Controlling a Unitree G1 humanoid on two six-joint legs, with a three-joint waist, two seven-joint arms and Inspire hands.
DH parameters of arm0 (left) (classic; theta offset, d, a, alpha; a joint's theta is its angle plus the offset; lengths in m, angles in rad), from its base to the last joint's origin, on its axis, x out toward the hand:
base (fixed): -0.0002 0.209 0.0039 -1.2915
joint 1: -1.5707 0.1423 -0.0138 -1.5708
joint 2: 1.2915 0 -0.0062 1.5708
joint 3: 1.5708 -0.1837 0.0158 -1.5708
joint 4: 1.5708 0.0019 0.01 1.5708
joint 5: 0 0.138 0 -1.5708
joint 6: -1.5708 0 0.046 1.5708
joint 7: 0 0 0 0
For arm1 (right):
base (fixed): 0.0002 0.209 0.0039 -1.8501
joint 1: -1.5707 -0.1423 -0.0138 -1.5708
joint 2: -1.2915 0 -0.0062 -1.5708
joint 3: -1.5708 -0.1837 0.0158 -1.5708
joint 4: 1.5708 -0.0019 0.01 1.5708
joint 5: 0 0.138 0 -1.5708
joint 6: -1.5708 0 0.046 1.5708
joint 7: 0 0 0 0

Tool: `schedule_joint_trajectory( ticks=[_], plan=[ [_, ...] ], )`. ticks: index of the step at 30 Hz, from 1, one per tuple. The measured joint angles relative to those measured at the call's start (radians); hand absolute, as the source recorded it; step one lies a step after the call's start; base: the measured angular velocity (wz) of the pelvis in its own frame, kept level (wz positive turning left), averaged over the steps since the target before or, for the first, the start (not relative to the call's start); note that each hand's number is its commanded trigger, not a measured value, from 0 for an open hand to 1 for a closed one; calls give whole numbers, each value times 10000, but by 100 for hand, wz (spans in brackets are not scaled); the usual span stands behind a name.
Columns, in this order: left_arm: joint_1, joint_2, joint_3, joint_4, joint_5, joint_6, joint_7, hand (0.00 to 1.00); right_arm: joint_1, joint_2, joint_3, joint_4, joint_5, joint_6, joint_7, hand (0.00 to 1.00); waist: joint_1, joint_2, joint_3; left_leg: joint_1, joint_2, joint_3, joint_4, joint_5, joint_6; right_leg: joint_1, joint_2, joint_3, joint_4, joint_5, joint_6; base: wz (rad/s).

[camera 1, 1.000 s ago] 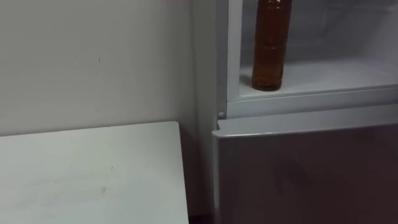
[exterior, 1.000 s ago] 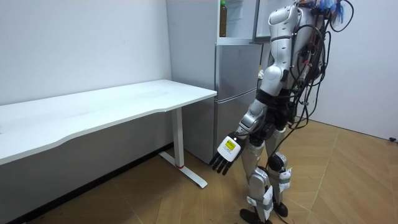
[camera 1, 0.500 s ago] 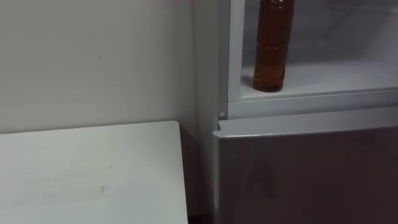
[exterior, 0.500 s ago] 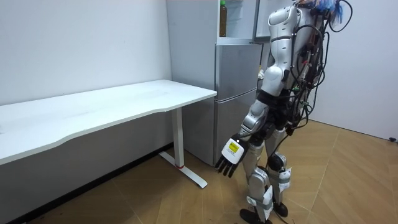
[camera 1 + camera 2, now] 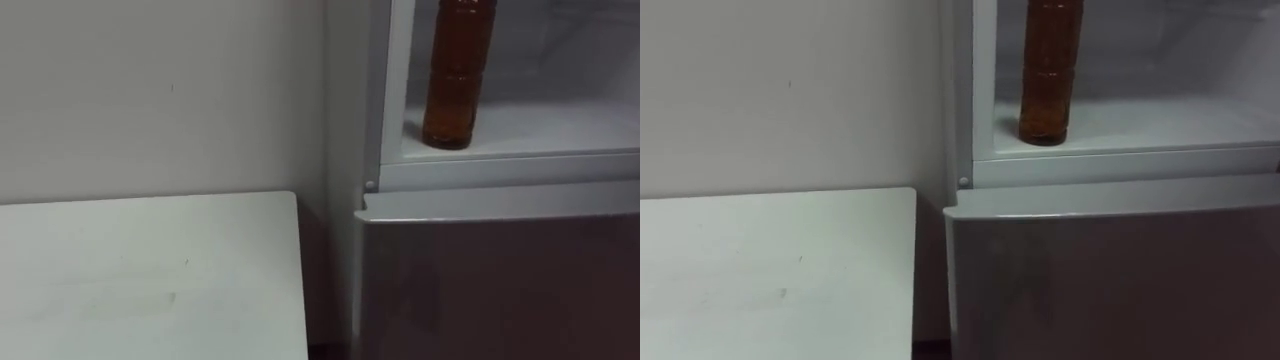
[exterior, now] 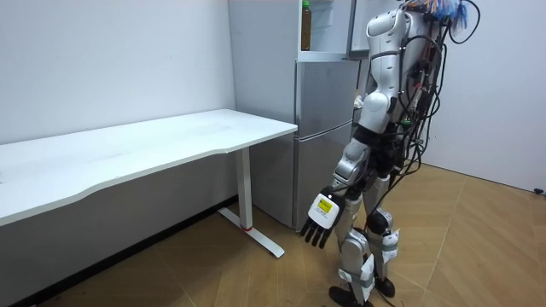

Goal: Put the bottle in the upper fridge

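Amber-brown liquid fills the bottle (image 5: 459,75), which stands upright on the white shelf (image 5: 560,125) of the upper compartment (image 5: 600,50) of the fridge (image 6: 324,128). It sits close to the compartment's left wall and not far back from the front edge of the shelf. Its lower body is ribbed, and its top runs out above my eye views. It stands free on its own base, with the compartment open in front of it.

Below the shelf the lower door (image 5: 500,280) is closed, grey and faintly glossy, with its top edge just under the white frame of the compartment. To the left of the fridge lies a white table (image 5: 150,280). A narrow dark gap separates its right edge from the fridge's side. Behind the table rises a pale wall (image 5: 150,90).

From the room view I stand upright on the wooden floor (image 6: 213,273), close before the fridge and facing it, with the table stretching off to the room view's left. My left hand (image 6: 320,219) hangs low beside my thigh at the end of a lowered arm. Its back is turned to the camera and its fingers are straight, slightly spread and pointing down at the floor. They hold nothing, and the hand is well apart from the bottle, which stands high up in the fridge.
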Motion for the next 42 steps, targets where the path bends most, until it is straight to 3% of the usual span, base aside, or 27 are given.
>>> schedule_joint_trajectory(
  ticks=[5, 15, 19, 31, 42],
  plan=[
    [2, 2, 138, -34, -5, 65, 4, 0, -88, -21, -1288, -107, 908, 83, -335, 0, -47, -18, -6, 94, -25, -3, 8, -10, 15, 115, -7, -5, -25, -32, 31, 0],
    [147, 59, 1060, -196, -247, 83, 187, 0, -57, -122, -3936, -2048, 6050, -82, -1823, 0, -421, -176, -38, 209, -65, -94, -36, -21, 37, 243, -28, 19, -13, -81, 69, 2],
    [273, 66, 1575, -281, -215, 89, 187, 0, -19, -131, -5102, -3439, 7296, -517, -2914, 0, -416, -223, -46, 230, -47, 95, -21, -22, 37, 166, 54, 256, 18, -75, 68, -12],
    [466, 98, 1667, -1298, 54, 84, 348, 0, -459, -195, -6255, -6736, 8612, -1902, -5418, 0, -597, -246, -30, 191, -50, 118, -56, -28, 46, 57, 48, 228, 139, -84, 64, -2],
    [440, 73, 1787, -1315, 667, 80, 435, 0, -455, -317, -6939, -10202, 7797, -2369, -7606, 0, -615, -188, -60, 149, -58, 167, -156, -21, 45, -107, 72, 425, 209, -112, 64, -2]
  ],
)
